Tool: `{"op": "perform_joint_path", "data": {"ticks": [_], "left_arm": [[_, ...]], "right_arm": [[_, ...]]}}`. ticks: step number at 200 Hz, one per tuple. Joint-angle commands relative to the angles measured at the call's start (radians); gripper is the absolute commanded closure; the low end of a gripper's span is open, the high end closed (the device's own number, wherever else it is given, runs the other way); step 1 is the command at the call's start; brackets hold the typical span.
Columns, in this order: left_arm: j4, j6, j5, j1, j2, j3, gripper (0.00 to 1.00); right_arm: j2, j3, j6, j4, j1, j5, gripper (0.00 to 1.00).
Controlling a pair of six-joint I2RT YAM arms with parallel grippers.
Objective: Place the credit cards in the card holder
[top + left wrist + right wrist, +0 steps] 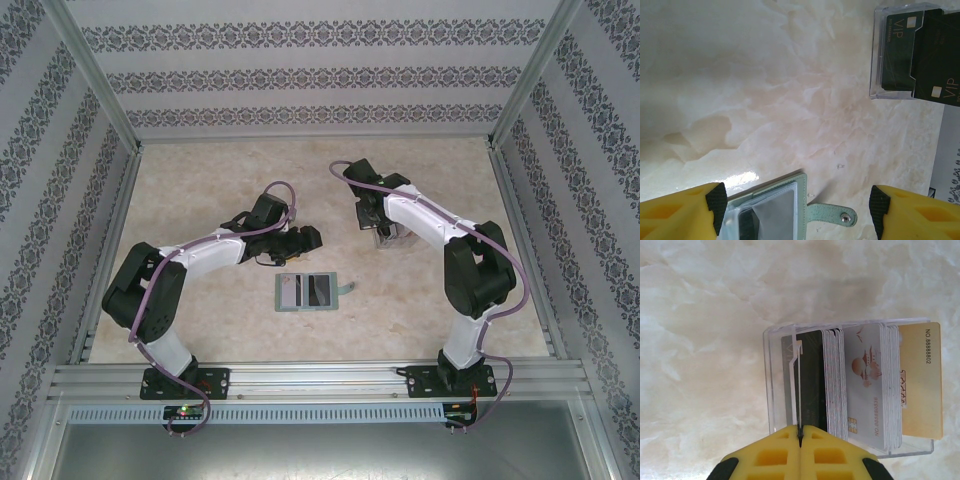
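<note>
my right fingers point(775, 460) pinch what looks like one credit card point(799, 390) edge-on in the clear box point(771, 390), so i'd lift straight up, slowly; my left fingers point(675, 210) hang released over the open card holder point(775, 210).

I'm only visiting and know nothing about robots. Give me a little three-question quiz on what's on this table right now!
1. True or false: the green card holder lies folded open on the table.
2. Which jaws stand open? A) left jaws B) right jaws
3. Fill in: the right jaws pinch the edge of a thin card standing inside the clear plastic ___.
Key: 1 true; 2 A; 3 box.
</note>
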Motion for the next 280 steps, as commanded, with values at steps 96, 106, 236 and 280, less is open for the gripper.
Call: {"op": "perform_joint_path", "data": {"ticks": [96,106,236,280], "left_arm": [[0.018,-0.011,0.003,0.012,-0.019,-0.004,0.23],[0.018,-0.012,0.006,0.012,-0.017,-0.004,0.23],[-0.015,0.010,-0.017,0.012,-0.041,-0.022,0.23],[-0.063,0.026,-0.065,0.038,-0.109,-0.083,0.23]], "right_arm": [[-0.035,-0.030,-0.015,0.021,-0.028,-0.067,0.97],[-0.026,-0.025,-0.019,0.014,-0.031,-0.059,0.97],[0.051,-0.007,-0.042,-0.010,-0.063,-0.043,0.83],[-0.017,-0.026,-0.027,-0.020,-0.058,-0.016,0.76]]}}
